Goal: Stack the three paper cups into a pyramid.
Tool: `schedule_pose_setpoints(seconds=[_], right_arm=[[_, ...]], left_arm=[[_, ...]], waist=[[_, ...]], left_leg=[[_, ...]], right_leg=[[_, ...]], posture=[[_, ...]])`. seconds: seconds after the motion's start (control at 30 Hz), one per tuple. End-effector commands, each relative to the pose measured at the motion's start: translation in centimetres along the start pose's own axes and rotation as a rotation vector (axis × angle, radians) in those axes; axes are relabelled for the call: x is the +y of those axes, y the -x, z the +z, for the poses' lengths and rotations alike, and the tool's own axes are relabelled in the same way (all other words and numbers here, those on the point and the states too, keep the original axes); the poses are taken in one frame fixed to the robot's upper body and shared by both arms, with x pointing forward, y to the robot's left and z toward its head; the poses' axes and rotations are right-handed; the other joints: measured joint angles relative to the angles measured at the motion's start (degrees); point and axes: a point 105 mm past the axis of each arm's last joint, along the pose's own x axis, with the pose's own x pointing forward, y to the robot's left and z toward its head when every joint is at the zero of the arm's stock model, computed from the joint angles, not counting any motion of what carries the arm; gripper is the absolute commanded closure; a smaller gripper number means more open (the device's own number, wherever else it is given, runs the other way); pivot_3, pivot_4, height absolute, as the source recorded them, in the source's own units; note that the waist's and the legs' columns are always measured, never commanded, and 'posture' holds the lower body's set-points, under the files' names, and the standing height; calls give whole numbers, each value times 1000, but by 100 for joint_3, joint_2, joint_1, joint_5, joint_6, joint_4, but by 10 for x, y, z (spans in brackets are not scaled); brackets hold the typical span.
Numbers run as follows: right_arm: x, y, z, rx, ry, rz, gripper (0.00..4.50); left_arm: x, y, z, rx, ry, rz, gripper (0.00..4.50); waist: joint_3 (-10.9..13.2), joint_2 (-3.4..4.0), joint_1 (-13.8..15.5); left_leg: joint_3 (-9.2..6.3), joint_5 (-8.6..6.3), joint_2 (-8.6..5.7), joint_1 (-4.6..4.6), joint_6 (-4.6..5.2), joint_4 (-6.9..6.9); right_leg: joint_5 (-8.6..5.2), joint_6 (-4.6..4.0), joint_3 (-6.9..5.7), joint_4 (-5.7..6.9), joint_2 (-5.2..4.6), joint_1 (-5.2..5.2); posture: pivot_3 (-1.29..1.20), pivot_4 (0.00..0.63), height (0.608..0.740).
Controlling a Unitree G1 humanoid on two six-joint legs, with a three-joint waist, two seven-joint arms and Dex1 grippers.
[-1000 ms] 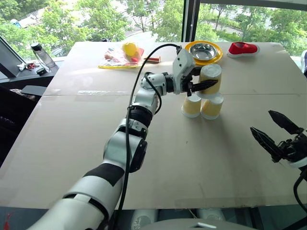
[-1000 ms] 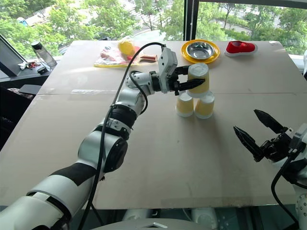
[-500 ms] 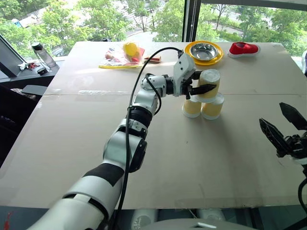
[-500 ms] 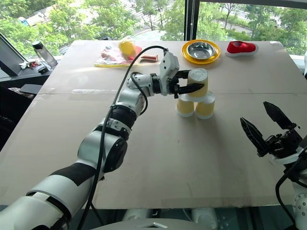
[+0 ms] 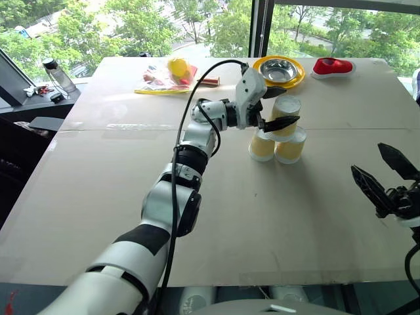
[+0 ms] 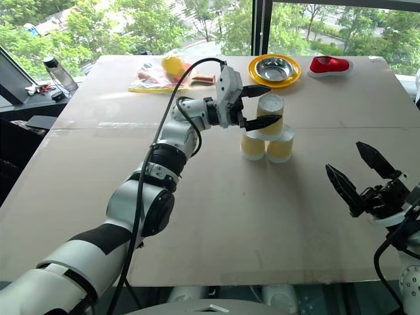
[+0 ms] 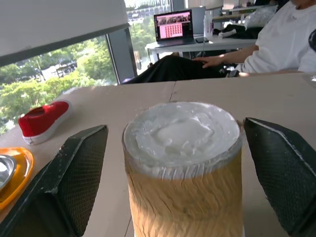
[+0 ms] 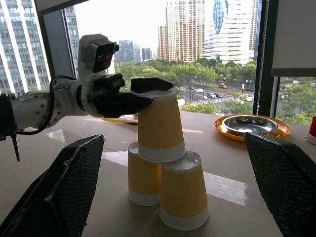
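Left eye view, left claw (image 5: 274, 107) now spread, released top cup (image 5: 286, 115), right claw (image 5: 384, 174) apart

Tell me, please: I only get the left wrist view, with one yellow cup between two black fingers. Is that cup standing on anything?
Observer: Yes. The top cup sits upside down on two lower cups that stand side by side, bridging them.
Operator: Are those two upside down as well?
Observer: Yes, both have the wide rim down on the table and the white base up.
Operator: And where is the robot's other arm?
Observer: The right gripper hangs open over the near right part of the table, well apart from the cups.
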Motion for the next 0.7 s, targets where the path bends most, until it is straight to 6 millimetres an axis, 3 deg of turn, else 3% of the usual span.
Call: schedule_pose_setpoints(seconds=[0.03, 0.13, 0.2, 0.23, 0.3, 0.4, 0.57, 0.7], right_arm=[[0, 5, -10, 39, 25, 16, 0], [1, 9, -22, 84, 19, 30, 0], [4, 14, -38, 149, 18, 53, 0], [3, 17, -47, 180, 14, 51, 0], [-3, 22, -68, 238, 30, 42, 0], [-17, 28, -92, 294, 46, 10, 0], [-25, 27, -104, 322, 38, 36, 0], [-27, 19, -106, 343, 43, 82, 0]], left_arm=[[4, 8, 58, -217, -77, 9, 23], [4, 20, 81, -297, -67, 31, 23], [3, 38, 81, -271, -49, 64, 23], [1, 51, 72, -220, -36, 90, 23], [-11, 85, 32, -30, 22, 177, 23], [-58, 147, -33, 253, 139, 286, 23], [-122, 206, -81, 472, 301, 453, 23], [-145, 226, -99, 530, 325, 578, 23]], waist=[[0, 1, -1], [-1, 3, -5], [-6, 9, -26], [-11, 18, -39], [-23, 39, -95], [-22, 46, -170], [-7, 33, -61], [-10, 37, 57]], left_leg=[[-1, 1, 0, 0, -1, 0], [-10, 1, 4, 2, -1, 0], [-9, 1, 4, 9, -2, 0], [-8, 2, 5, 14, -3, 0], [0, 5, 9, 27, -9, -6], [19, 7, 14, 65, -13, -20], [18, -3, 32, 72, 4, -17], [9, -5, 21, 91, 4, -18]], right_leg=[[0, 0, 2, 0, 0, 0], [0, 0, 4, 2, 0, 0], [0, 0, 8, 4, 1, 2], [0, 0, 12, 5, 2, 4], [0, 0, 24, 6, 5, 7], [0, -1, 51, 10, 6, 23], [0, -3, 51, 10, -10, 36], [0, -8, 50, -1, -39, 60]], posture=[[0, 150, 740], [0, 150, 740], [0, 150, 740], [0, 150, 740], [0, 150, 740], [0, 150, 740], [0, 150, 740], [0, 150, 740]])
